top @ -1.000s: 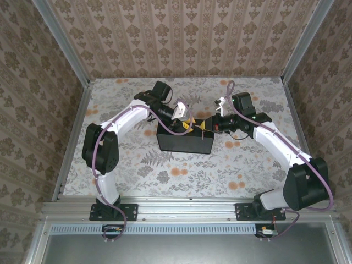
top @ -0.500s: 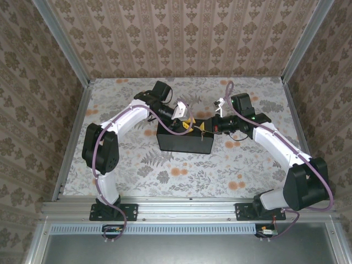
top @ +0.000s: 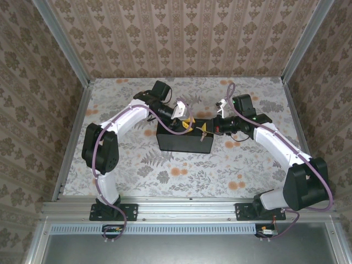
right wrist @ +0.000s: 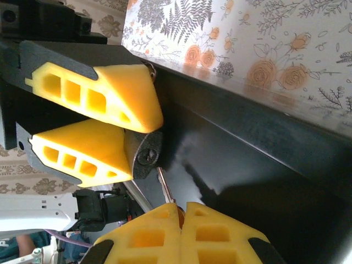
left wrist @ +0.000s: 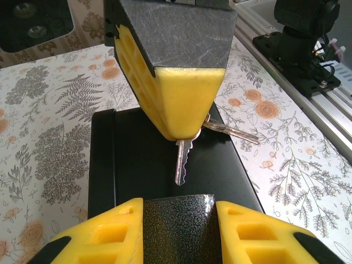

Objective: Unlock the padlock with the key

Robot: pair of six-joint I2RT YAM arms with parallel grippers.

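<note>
Since a second ago the right gripper (top: pixel 207 128) has crept slightly away from the left gripper (top: pixel 188 123), while the left arm has kept its place. From above, the two meet tip to tip over the black box (top: pixel 181 144). It lies just beneath them with its lid down, so its contents are hidden.

From the left wrist, the left gripper's yellow fingers (left wrist: pixel 96 237) sit partly closed on a dark block, judged to be the padlock (left wrist: pixel 176 219). Straight ahead, the right gripper's fingers are pressed together on the head of the key (left wrist: pixel 180 162), its blade pointing back at the padlock. A second key (left wrist: pixel 234 132) hangs off to one side.

From the right wrist, the blade runs from the closed right fingertips to the padlock's keyhole face. Whether its tip is in the slot cannot be told.

The key is likely light, stiff and slick, apt to swivel between pads, so the flat head is the place to pinch. The padlock is probably hard and dense, and holding its flat sides leaves the keyhole free.
</note>
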